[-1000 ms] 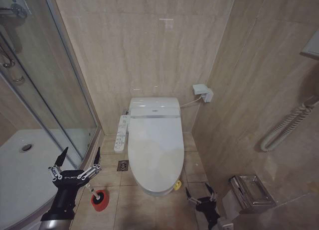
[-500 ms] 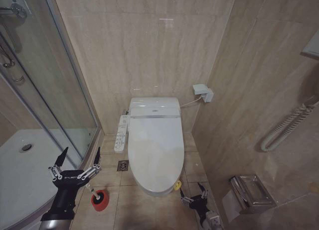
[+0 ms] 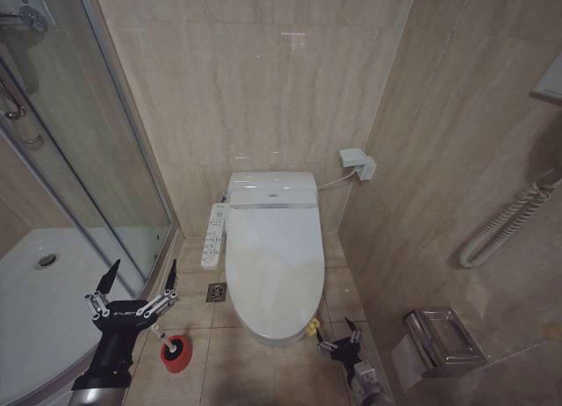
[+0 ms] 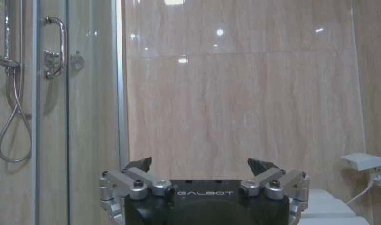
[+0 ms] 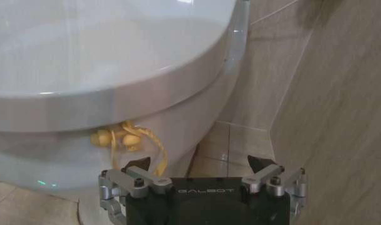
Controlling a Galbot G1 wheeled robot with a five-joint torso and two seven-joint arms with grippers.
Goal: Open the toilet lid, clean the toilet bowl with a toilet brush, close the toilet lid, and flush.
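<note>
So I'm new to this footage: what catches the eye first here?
The large glossy white plastic toilet lid, shut, sits central against beige tiles. The right gripper hangs open low by its front rim, near the small yellow cord loop. The left gripper hovers open above the round red holder cup.

My left gripper (image 3: 139, 281) had a black body lettered GALBOT in white, silver knuckle links with dark screws, and black pointed fingertips (image 4: 138, 164). My right gripper (image 5: 203, 165) was built the same, on a black and grey wrist.
</note>
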